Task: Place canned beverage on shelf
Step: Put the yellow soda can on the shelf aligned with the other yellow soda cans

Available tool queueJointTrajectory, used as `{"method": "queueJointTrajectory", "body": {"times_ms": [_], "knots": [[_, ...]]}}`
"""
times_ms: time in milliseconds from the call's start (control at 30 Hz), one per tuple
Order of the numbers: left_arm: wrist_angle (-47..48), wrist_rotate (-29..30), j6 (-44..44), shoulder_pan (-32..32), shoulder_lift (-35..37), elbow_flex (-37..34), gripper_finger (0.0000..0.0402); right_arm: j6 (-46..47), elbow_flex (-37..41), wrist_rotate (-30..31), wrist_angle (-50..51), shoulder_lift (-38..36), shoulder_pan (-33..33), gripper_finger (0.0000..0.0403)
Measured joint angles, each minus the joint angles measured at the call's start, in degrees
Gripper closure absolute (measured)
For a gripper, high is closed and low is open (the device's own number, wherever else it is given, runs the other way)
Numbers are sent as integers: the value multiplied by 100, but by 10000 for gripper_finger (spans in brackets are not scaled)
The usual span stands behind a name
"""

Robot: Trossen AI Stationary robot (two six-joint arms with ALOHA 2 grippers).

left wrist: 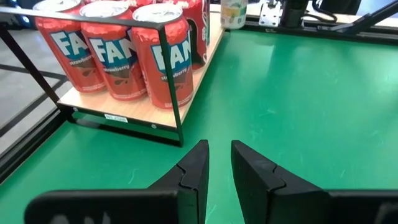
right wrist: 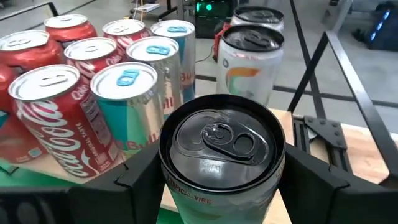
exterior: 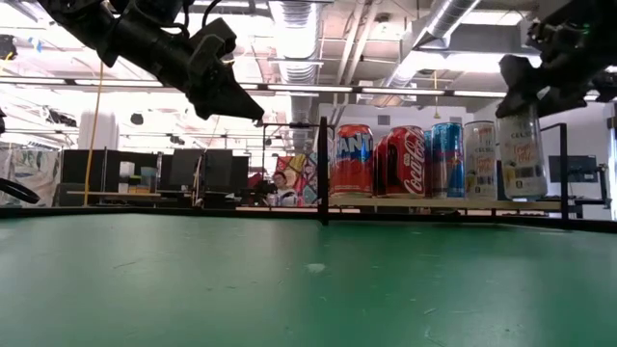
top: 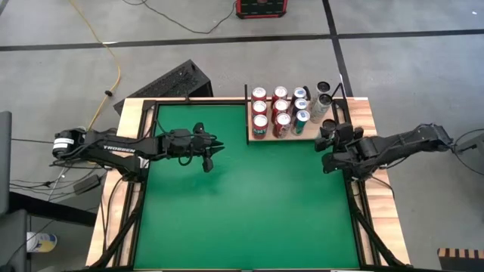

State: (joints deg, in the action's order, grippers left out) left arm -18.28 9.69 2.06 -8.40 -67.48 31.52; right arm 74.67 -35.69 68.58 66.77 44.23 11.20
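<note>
Left claw hangs slightly open above the table; right claw is raised, fingers clamped wide

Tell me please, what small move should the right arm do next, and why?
Probably carry the can a little further over the shelf and lower it. The right gripper holds it upright by the shelf's right edge, and in the low view its bottom hangs about level with the board. Two cans stand at that end; the spot in front of them looks free. The left gripper waits slightly open over the table.
</note>
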Motion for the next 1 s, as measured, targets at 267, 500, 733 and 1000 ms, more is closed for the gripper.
{"method": "queueJointTrajectory", "body": {"times_ms": [267, 500, 733, 1000], "knots": [[-159, -2, -8, 0, 1, -2, 345, -174, 132, 166, -371, -162, -446, 125], [-228, -2, -11, 0, 0, -2, 345, -883, 132, 108, -997, -149, -935, 125], [-224, -2, -21, 0, 0, -2, 345, -1992, 132, -409, -1794, -147, -1434, 125], [-220, -4, -83, 0, 1, -2, 345, -2283, 132, -728, -2007, -147, -2047, 125]]}}
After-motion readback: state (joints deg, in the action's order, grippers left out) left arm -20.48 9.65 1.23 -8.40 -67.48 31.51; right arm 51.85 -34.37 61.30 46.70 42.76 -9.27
